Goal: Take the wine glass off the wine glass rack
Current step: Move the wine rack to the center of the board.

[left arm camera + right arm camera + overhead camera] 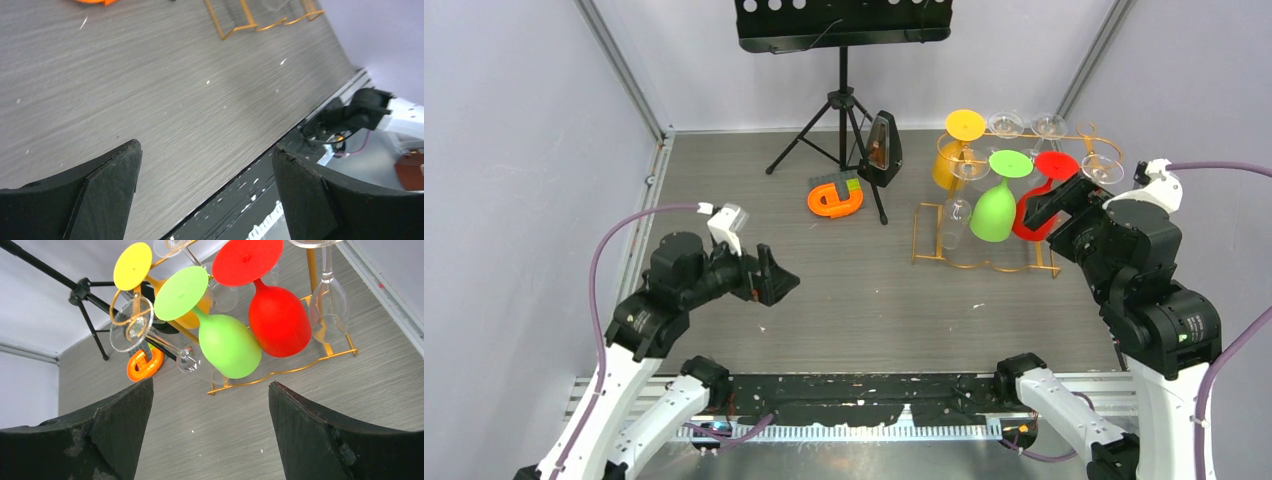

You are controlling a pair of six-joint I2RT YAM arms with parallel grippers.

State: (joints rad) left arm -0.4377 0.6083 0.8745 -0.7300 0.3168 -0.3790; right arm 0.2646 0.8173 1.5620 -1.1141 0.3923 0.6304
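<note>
At the far right hangs a red wine glass [279, 315], likely light and slippery; hold its bowl gently. The left gripper [205, 195] and right gripper [210, 435] are spread, empty.

The gold wire rack [984, 264] stands upright at the far right. Glasses hang bowl-down from its top rails, all still on it: a green glass [993, 214] in front, a red glass [1025, 222] touching it, a yellow glass [951, 165] behind, clear glasses [956, 222] around them.
</note>
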